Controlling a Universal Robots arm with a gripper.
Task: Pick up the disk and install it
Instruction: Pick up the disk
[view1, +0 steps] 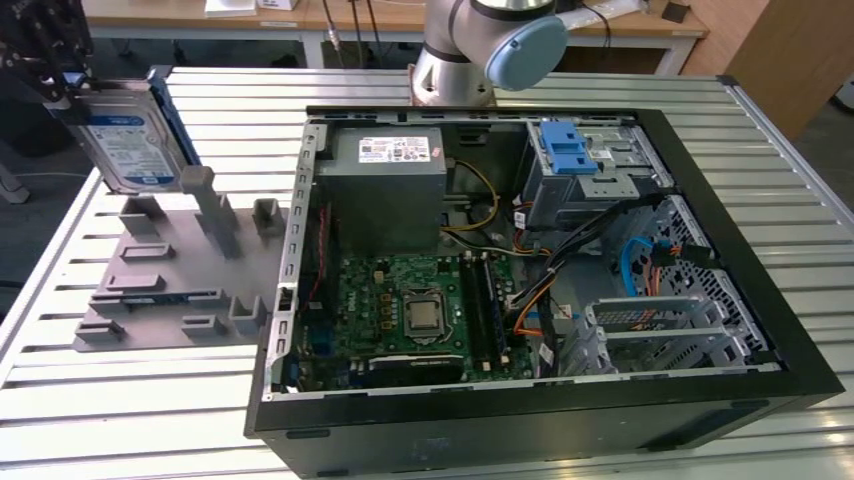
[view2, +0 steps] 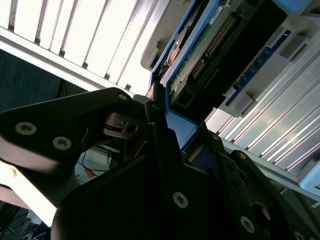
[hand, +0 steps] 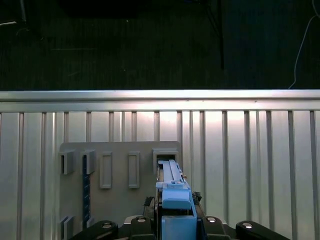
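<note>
In the exterior view, the disk (view1: 130, 148), silver with a white-and-blue label and blue side rails, hangs upright over the slatted table at the exterior view's far left. My gripper (view1: 63, 92) is shut on its upper edge. The disk's lower end is just above the tall posts of the grey holder plate (view1: 147, 300). In the first wrist view the disk's blue rail (hand: 175, 197) runs edge-on between my fingers, above a slot of the holder plate (hand: 120, 200). The second wrist view shows the disk's green circuit board (view2: 210, 45) and a dark finger (view2: 160, 145) pressed against the blue rail.
An open black computer case (view1: 534, 420) lies on the table to the exterior view's right of the holder. Inside are a grey power-supply box (view1: 387, 190), a metal drive cage with a blue latch (view1: 577, 158), a motherboard (view1: 414, 310) and cables. The arm's base (view1: 461, 60) stands behind the case.
</note>
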